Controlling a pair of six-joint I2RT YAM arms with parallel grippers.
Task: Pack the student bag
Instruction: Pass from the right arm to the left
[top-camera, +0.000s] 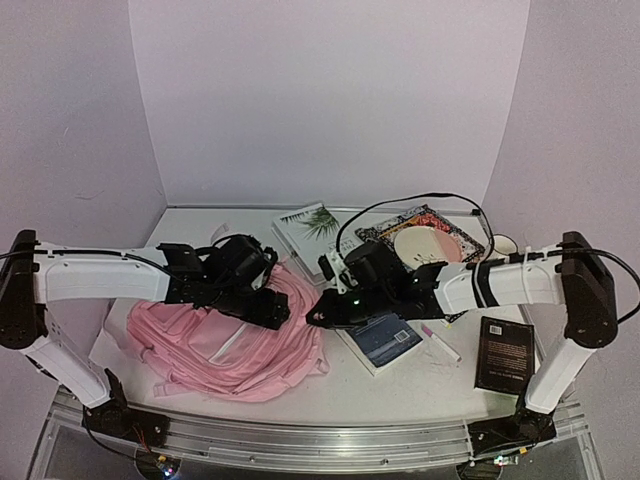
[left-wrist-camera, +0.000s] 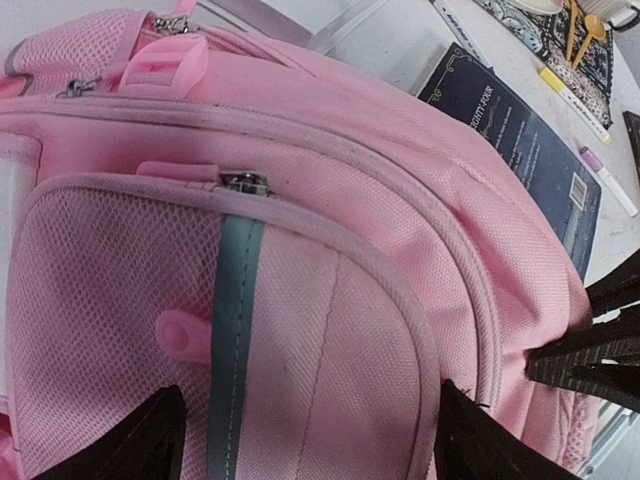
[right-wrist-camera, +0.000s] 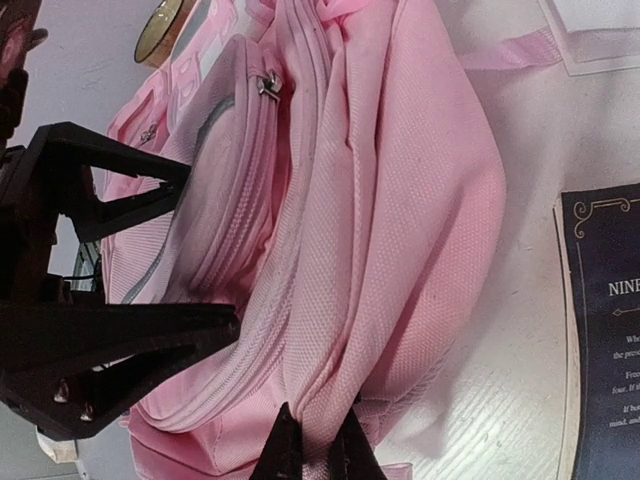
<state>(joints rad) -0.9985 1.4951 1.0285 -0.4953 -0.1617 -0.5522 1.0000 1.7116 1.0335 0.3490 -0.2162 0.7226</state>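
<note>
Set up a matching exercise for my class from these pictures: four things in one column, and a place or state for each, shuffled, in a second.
Things
1. student bag
2. left hand
3. right hand
4. black book

Place or state
A. pinched shut on pink fabric
B. lying flat by the right arm's base
C. open over the student bag's front pocket
D. pink, the biggest thing there

Pairs: 1-D, 2-C, 3-A, 4-B

My left fingers (left-wrist-camera: 135, 445) are showing black against the pink student bag (top-camera: 230, 345), which is wearing a grey stripe (left-wrist-camera: 235, 330). A navy book (top-camera: 390, 340) is lying mid-tabletop; a black book (top-camera: 503, 355) is sitting by its right edge.
</note>
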